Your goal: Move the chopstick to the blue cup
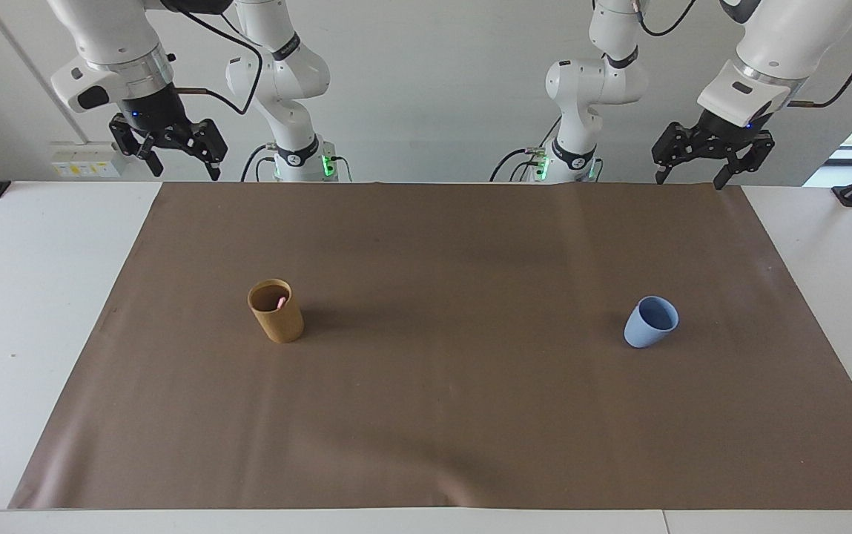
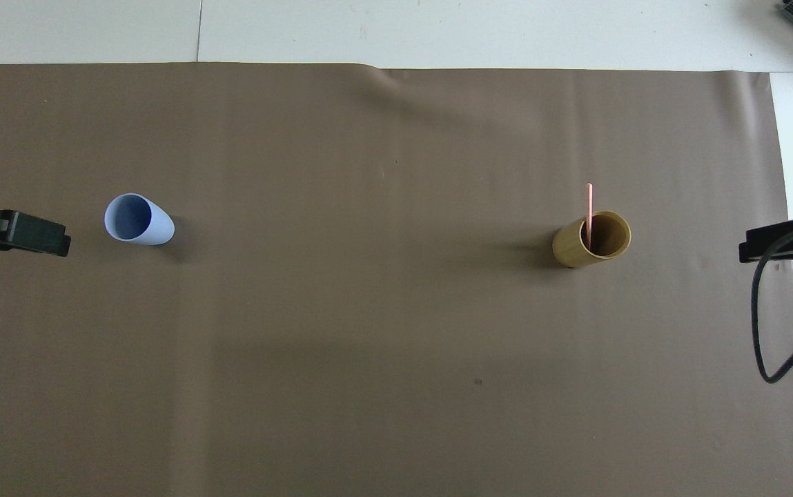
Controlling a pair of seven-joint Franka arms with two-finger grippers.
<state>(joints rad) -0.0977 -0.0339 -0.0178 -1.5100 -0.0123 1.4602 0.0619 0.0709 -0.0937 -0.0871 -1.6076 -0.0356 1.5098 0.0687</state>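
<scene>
A: Facing view first. What are the grippers doing?

B: The left gripper point(image 1: 694, 176) hangs in the air high over the mat, about midway front to back, at the left arm's end. Its fingers are spread wide and hold nothing. The right gripper point(image 1: 185, 169) hangs high over the mat at the right arm's end, fingers also apart, empty, touching nothing. Both arms wait.

A: And the cups?

B: Taking the tan cup point(image 1: 276, 310) as the landmark: it stands upright on the mat, toward the right arm's end. The chopstick point(image 1: 281, 302) is in it; only a pink tip shows at the rim. The blue cup point(image 1: 651, 321) stands well apart from the tan cup, toward the left arm's end, about as far from the robots as the tan cup. Nothing shows in it.

A: Any writing or labels?

B: None that I can read on either cup or on the mat.

A: Now the overhead view.

B: The left gripper point(image 2: 37, 235) shows only as a dark tip at the frame's edge beside the blue cup point(image 2: 138, 219), apart from it. The right gripper point(image 2: 769, 241) is likewise a dark tip, near the tan cup point(image 2: 593, 239) and apart from it. Here the chopstick point(image 2: 589, 207) stands in the tan cup, leaning on the rim and poking out above it. I count one stick; I cannot tell whether there is a second.
</scene>
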